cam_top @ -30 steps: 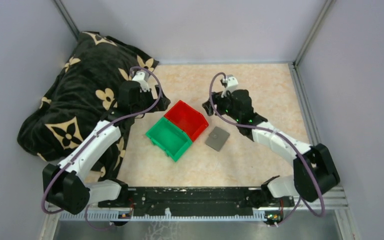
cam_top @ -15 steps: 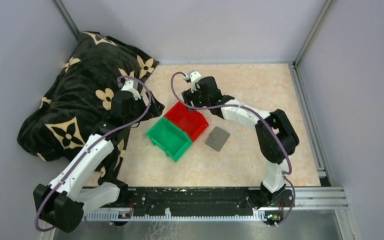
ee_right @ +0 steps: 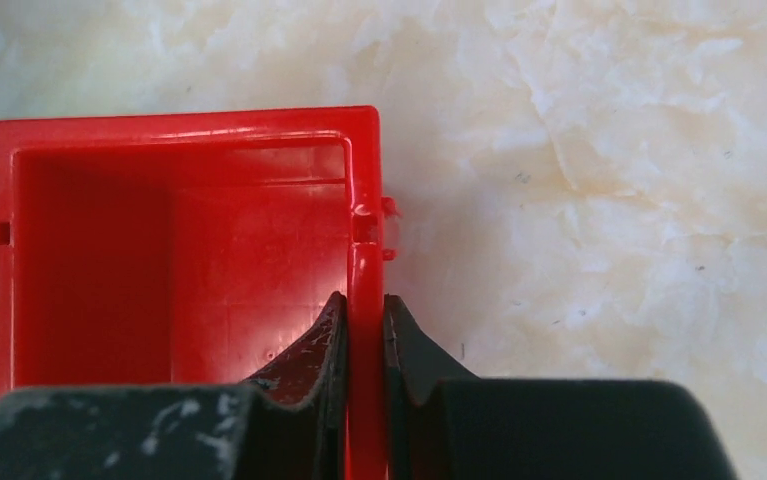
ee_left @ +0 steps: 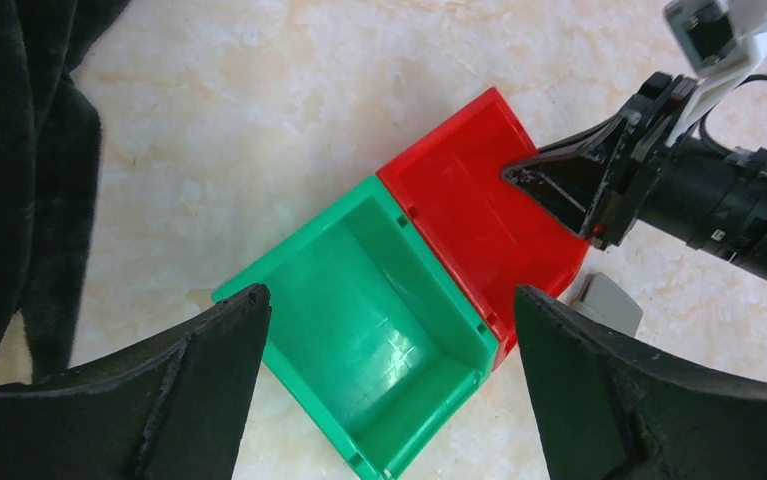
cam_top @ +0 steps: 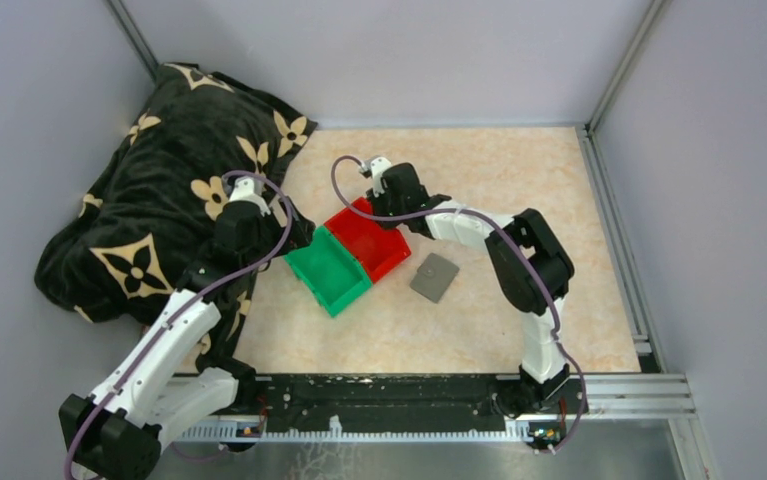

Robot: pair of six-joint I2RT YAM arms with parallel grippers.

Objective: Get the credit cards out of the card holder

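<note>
The card holder (cam_top: pixel 434 277) is a small flat grey wallet lying folded shut on the marble tabletop, right of the bins; one corner of it (ee_left: pixel 607 300) shows in the left wrist view. No credit cards are visible. My right gripper (ee_right: pixel 364 305) is shut on the far right wall of the red bin (ee_right: pixel 159 250), one finger inside and one outside. From above, that gripper (cam_top: pixel 367 212) sits at the red bin's (cam_top: pixel 379 245) far corner. My left gripper (ee_left: pixel 389 300) hangs open above the green bin (ee_left: pixel 379 290), holding nothing.
The green bin (cam_top: pixel 331 272) and the red bin stand joined side by side, both empty. A black blanket with beige flowers (cam_top: pixel 149 190) is piled at the left, under my left arm. Grey walls close in the table on three sides.
My right arm swung left and down to the red bin and shut on its wall. My left arm drew back toward the blanket. The bins shifted slightly.
</note>
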